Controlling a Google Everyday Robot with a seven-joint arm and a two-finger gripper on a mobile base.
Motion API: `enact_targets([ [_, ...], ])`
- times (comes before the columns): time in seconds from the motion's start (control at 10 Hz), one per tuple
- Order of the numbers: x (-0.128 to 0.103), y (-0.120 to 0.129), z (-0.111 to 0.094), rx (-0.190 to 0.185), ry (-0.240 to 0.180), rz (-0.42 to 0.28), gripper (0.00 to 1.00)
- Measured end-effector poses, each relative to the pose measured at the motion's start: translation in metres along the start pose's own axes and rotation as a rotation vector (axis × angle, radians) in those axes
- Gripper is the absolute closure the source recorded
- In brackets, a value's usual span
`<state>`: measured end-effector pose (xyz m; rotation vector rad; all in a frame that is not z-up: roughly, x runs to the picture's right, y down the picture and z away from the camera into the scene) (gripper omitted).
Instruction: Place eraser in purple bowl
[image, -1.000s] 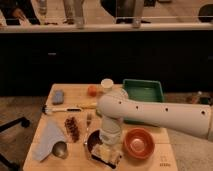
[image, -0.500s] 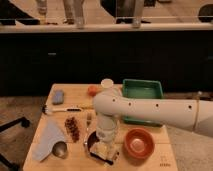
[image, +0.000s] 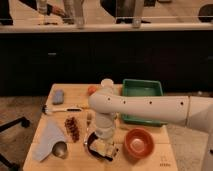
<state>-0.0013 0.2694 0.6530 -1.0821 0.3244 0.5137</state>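
The purple bowl (image: 93, 150) sits near the table's front edge, left of the orange-red bowl. My gripper (image: 103, 139) points down at a slant right over it, at the end of the white arm that reaches in from the right. A pale tan block, part of the gripper, shows over the bowl. Whether the gripper still holds the eraser cannot be told. The wrist hides most of the bowl's back half.
An orange-red bowl (image: 139, 142) stands right of the purple one, with a green tray (image: 142, 88) behind it. Left of the arm are a dark cluster of grapes (image: 72, 128), a pale cloth (image: 47, 138), a metal cup (image: 60, 149), a white-handled tool (image: 60, 109) and a blue-grey pad (image: 58, 96).
The arm's elbow has drifted a little to the left, and the gripper has settled lower over the purple bowl. The other things on the table have not moved.
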Motion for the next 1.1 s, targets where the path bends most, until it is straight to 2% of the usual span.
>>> enact_targets([
  [0.5,-0.012,-0.013,0.007,0.054,0.055,-0.004,1.0],
  [1.0,-0.016,-0.029,0.01,0.057,0.074,0.003,1.0],
  [1.1,-0.017,-0.031,0.01,0.052,0.079,0.002,0.97],
])
